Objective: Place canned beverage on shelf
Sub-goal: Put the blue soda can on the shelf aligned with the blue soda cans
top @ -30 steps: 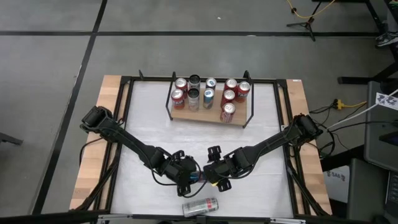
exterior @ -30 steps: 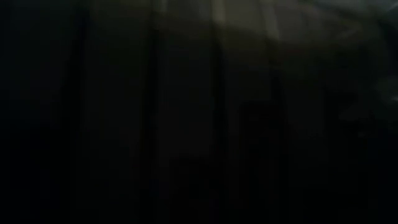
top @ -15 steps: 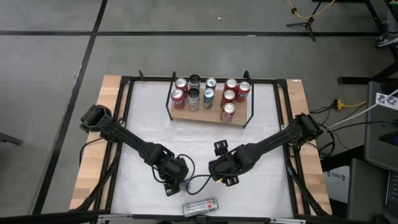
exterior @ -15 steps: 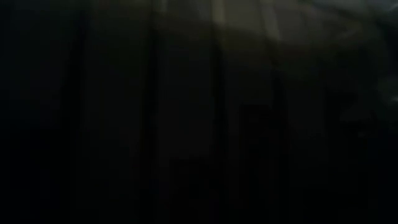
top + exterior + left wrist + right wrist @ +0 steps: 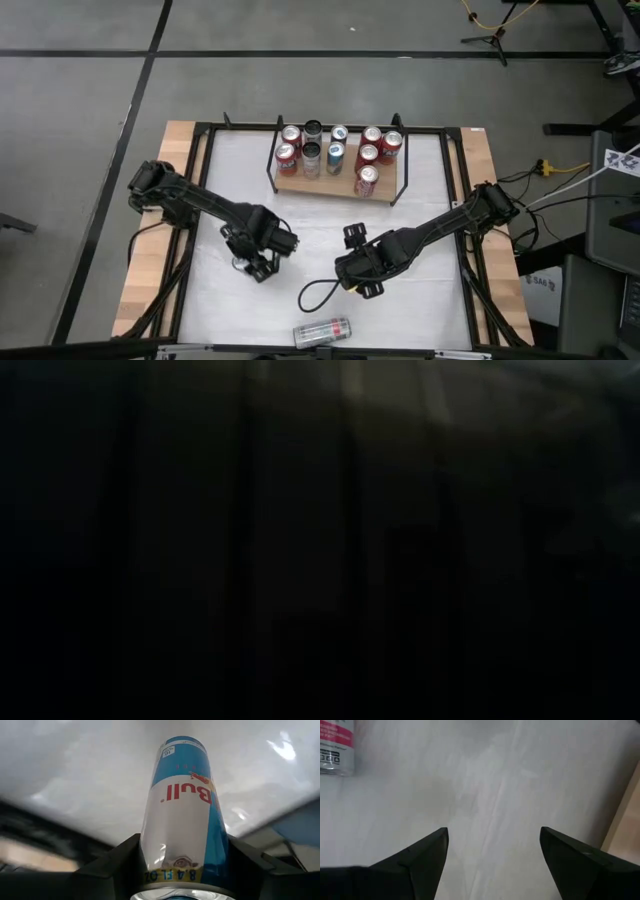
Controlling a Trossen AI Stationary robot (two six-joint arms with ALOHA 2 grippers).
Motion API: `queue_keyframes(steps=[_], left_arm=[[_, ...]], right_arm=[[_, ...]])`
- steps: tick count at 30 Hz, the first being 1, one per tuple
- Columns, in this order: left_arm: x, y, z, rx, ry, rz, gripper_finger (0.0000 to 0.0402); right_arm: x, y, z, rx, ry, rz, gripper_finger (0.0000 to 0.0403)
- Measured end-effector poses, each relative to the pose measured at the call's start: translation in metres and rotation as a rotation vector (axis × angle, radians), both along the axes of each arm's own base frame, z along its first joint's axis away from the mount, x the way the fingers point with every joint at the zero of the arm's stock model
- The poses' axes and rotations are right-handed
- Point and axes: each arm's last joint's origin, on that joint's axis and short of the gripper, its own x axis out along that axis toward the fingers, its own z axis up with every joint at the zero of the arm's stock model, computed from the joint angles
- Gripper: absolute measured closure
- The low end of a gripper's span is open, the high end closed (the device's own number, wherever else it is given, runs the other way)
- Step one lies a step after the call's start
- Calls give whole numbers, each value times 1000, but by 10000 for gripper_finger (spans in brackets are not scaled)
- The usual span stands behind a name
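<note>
Squarely between the left jaws, the blue-and-silver can point(image 5: 182, 815).

Blue-and-silver can point(image 5: 182, 815) in left wrist view: red lettering "Bull", seen upside down; the brand's first word not readable. Near the can's rim, on a yellow band, "8.4 FL OZ", also inverted, its first characters partly cut off. Small white label at the far end, print too small to read. Pink-and-white can point(image 5: 336, 745) in right wrist view: print illegible. Low view dark, nothing legible.
</note>
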Motion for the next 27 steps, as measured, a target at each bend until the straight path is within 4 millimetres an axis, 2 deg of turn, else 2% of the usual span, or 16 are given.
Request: queue_keyframes(steps=[2,6,27], left_arm=[[-3,6,0,41,39,4,178],[-3,5,-1,44,16,-30,178],[-18,-32,-3,68,-14,-196,178]], right_arm=[[0,0,0,-1,0,0,95],[0,0,0,-3,-1,0,95],[0,0,0,-2,-1,0,95]])
